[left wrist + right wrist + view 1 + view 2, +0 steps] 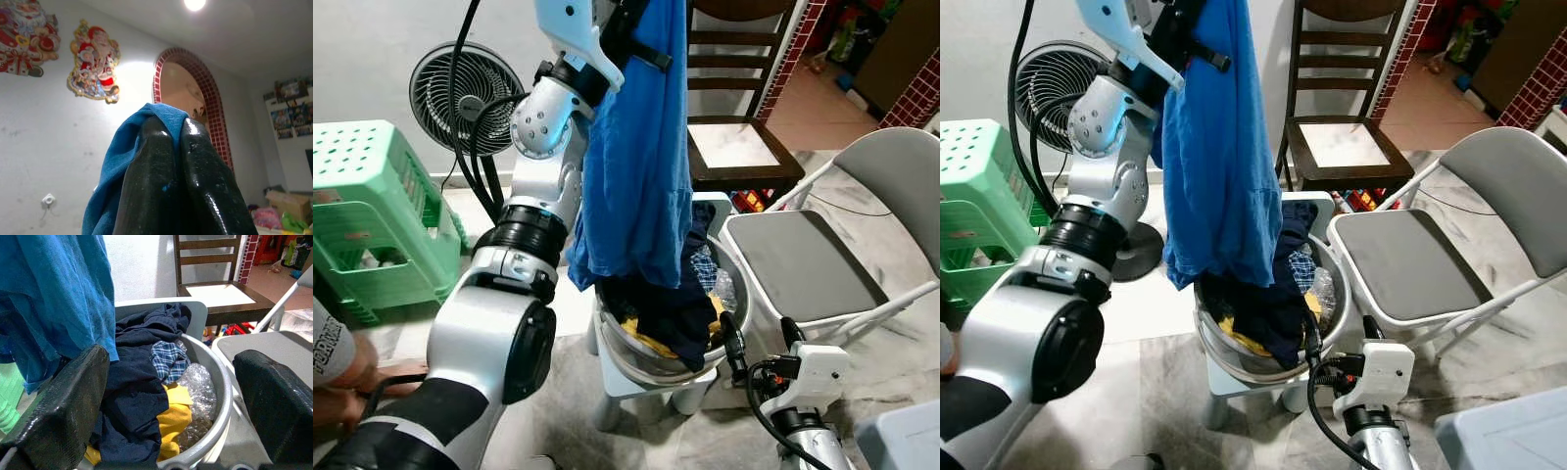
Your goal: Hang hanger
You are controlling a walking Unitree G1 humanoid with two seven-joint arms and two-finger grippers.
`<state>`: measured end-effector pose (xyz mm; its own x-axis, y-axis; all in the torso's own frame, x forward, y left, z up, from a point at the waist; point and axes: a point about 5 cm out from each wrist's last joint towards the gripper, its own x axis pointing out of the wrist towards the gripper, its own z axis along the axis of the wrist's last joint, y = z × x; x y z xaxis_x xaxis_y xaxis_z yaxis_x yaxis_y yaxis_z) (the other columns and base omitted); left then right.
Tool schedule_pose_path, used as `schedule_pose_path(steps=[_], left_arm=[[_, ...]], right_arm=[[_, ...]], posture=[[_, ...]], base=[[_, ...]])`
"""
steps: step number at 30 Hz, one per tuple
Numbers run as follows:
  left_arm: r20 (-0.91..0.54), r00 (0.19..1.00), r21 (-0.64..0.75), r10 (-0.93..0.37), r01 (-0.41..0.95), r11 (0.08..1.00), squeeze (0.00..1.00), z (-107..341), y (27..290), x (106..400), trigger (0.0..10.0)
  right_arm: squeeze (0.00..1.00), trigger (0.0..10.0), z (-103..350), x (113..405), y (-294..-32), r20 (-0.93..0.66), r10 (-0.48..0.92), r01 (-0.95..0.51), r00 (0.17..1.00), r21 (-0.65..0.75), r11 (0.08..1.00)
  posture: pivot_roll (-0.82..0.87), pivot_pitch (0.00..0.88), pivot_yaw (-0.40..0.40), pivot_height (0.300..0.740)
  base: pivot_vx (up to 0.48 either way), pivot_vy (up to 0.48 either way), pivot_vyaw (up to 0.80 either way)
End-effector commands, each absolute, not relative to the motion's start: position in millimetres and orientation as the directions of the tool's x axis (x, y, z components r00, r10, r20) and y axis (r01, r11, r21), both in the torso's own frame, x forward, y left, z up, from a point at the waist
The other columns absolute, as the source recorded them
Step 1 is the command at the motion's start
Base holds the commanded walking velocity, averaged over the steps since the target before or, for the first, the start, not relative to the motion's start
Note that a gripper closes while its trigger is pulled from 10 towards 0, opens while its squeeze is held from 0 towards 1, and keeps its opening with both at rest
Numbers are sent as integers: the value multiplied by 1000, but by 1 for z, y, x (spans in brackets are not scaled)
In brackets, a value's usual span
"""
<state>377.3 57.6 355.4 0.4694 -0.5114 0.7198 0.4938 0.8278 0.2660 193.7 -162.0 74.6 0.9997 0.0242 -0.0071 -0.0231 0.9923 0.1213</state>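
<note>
My left arm [543, 127] is raised high, and a blue shirt [641, 166] hangs from its upper end down to the basin. In the left wrist view my left gripper [171, 125] has its two black fingers pressed together with the blue cloth [122, 156] caught at their tips. The shirt's top is cut off by the frame's edge. My right gripper [762, 341] sits low beside a metal basin [636, 372] and is open. In its wrist view the fingers [63, 406] stand wide apart, facing dark, checked and yellow clothes [146, 396] in the basin.
The basin rests on a white stool [631, 387]. A grey folding chair [803, 264] stands to the right and a wooden chair [734, 147] behind it. A fan [460, 98] and a green plastic stool [372, 215] are on the left. A person's hand [342, 387] shows at the lower left.
</note>
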Motion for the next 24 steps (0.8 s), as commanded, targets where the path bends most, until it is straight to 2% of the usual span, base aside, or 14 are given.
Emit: schedule_pose_path(steps=[1, 7, 14, 17, 20, 21, 24], left_arm=[[733, 438, 304, -520, 472, 827, 0, 370, 53, 375, 0], [685, 498, 293, -532, 479, 827, 0, 367, 49, 382, 0], [643, 469, 296, -606, 577, 761, 0, 348, 24, 379, 0], [587, 446, 263, -676, 684, 680, 0, 317, 2, 373, 0], [559, 438, 251, -704, 720, 647, 0, 299, -4, 369, 0], [504, 431, 230, -748, 769, 597, 0, 263, -9, 361, 0], [418, 454, 165, -787, 814, 557, 0, 213, -7, 350, 0]], right_arm=[[0, 10000, 71, 191, -166, -20, 0, 3, 1000, 116, 993], [0, 10000, 69, 184, -167, -27, -25, 28, 999, 119, 993], [0, 10000, 67, 178, -167, -35, -44, 48, 998, 118, 992], [0, 10000, 66, 175, -169, -41, -48, 52, 998, 113, 992], [0, 10000, 66, 175, -170, -42, -50, 54, 998, 110, 992], [0, 10000, 67, 174, -172, -42, -51, 55, 998, 107, 993], [0, 10000, 68, 173, -174, -45, -46, 50, 998, 101, 994]], posture=[[65, 82, -52, 740], [39, 87, -35, 740], [21, 93, -34, 740], [17, 95, -41, 740], [14, 95, -47, 740], [13, 95, -55, 740], [16, 97, -69, 740]], base=[[0, 0, 0], [0, 0, 0], [0, 0, 0], [0, 0, 0], [0, 0, 0], [0, 0, 0], [0, 0, 0]])
